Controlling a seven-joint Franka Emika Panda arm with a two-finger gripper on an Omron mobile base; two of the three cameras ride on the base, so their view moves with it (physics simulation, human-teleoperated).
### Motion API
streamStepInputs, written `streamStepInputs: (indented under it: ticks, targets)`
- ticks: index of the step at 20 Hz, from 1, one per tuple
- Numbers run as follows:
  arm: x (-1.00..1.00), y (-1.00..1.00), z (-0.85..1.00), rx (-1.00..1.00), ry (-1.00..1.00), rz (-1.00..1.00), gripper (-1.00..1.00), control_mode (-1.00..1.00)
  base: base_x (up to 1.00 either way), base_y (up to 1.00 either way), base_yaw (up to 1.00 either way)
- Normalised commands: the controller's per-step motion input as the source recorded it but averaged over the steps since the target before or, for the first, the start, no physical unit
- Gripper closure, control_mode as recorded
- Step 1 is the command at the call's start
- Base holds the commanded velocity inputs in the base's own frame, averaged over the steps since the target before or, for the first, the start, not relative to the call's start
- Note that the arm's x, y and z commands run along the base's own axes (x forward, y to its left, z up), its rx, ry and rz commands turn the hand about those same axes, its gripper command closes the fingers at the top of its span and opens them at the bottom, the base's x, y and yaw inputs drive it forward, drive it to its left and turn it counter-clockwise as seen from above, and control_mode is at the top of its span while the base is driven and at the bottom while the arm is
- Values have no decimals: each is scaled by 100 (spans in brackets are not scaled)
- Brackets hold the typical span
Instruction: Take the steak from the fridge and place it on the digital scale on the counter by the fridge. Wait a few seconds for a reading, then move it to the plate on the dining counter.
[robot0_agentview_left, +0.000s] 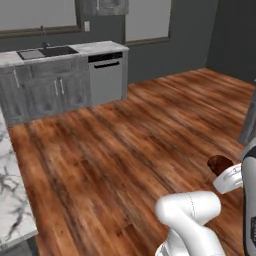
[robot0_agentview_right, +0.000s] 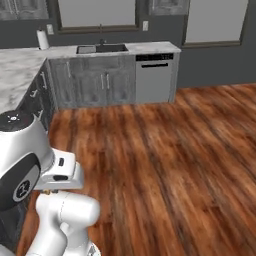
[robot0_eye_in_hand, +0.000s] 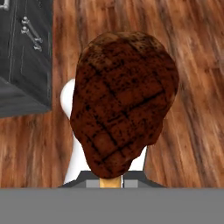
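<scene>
Wooden floor (robot0_agentview_left: 125, 145) spreads below and ahead of the gripper (robot0_agentview_left: 226, 172), with a marble tabletop (robot0_agentview_left: 12, 200) off to its side. Clamped narrowly in the gripper, the steak (robot0_eye_in_hand: 122, 100) hangs over open floor. Seemingly it is out of the fridge; weighing cannot be judged, and plating remains.

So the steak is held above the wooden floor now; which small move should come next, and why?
Probably keep the claw shut and carry the steak onward toward a counter. The steak hangs over bare wood floor, with no scale or plate under it. The nearest marble top lies off to the left, so opening here would likely drop the meat.
</scene>
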Motion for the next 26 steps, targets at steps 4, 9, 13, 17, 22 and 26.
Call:
streamStepInputs:
  ticks: [4,9,13,17,22,26]
  targets:
    - [0,0,0,0,0,0,100,100,-100,43,-19]
    - [0,0,0,0,0,0,100,100,-100,64,-1]
    - [0,0,0,0,0,0,100,100,-100,63,6]
    - [0,0,0,0,0,0,100,100,-69,59,9]
    - [0,0,0,0,0,0,100,100,-31,57,4]
    - [0,0,0,0,0,0,100,100,-59,80,15]
